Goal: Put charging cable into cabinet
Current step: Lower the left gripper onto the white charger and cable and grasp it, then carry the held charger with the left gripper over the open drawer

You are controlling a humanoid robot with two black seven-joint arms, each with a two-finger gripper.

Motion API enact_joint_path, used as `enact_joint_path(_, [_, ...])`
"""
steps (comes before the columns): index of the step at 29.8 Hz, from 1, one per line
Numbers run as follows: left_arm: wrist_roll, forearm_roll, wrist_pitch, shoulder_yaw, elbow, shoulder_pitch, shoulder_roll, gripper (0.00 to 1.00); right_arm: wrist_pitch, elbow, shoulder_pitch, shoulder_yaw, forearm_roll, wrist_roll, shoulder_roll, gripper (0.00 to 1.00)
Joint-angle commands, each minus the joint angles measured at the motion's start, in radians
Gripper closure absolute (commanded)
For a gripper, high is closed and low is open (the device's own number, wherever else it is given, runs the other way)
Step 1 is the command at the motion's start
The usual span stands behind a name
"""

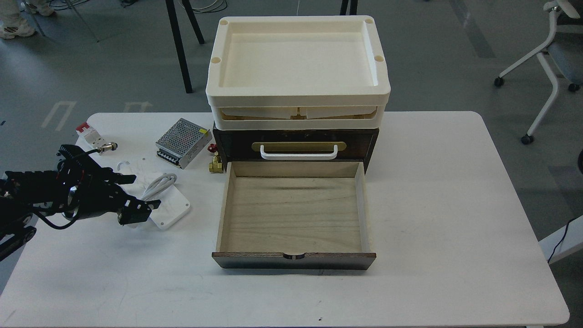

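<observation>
Charging cable (166,200): near your table's left edge, outside the cabinet (295,214); lower drawer open, empty. Left gripper (143,207) beside it, spread unreadable; stowing remains.

Charging cable and cabinet: positions noted.
White charging cable (160,183) coiled on its flat marbled block, lying at nine o'clock of the dark brown cabinet (296,145); pale wood drawer (294,214) pulled fully open.

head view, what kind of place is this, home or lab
Most likely a lab or workshop, not a home. A white table stands on a bare grey floor, a metal power supply box and loose connectors lie on it, and a wheeled office chair sits off to the side.
</observation>
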Motion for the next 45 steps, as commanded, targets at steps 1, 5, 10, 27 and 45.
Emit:
enact_joint_path(1, [0.000, 0.000, 0.001, 0.003, 0.046, -0.003, -0.027, 0.04, 0.001, 0.000, 0.000, 0.000, 0.000, 0.000, 0.000, 0.00])
enact_joint_path(5, [0.000, 0.000, 0.007, 0.001, 0.178, -0.011, -0.092, 0.05, 0.001, 0.000, -0.002, 0.000, 0.000, 0.006, 0.000, 0.00])
enact_joint_path(10, [0.000, 0.000, 0.019, 0.001, 0.209, -0.012, -0.115, 0.19, 0.001, -0.003, -0.005, 0.000, 0.000, 0.013, 0.000, 0.00])
enact_joint_path(27, [0.000, 0.000, 0.100, 0.046, 0.149, -0.044, -0.088, 1.00, 0.004, -0.034, -0.040, 0.001, 0.000, 0.013, 0.000, 0.00])
enact_joint_path(45, [0.000, -0.546, -0.088, 0.028, -0.640, -0.067, 0.194, 1.00, 0.001, -0.052, -0.040, 0.001, 0.000, 0.013, 0.011, 0.00])
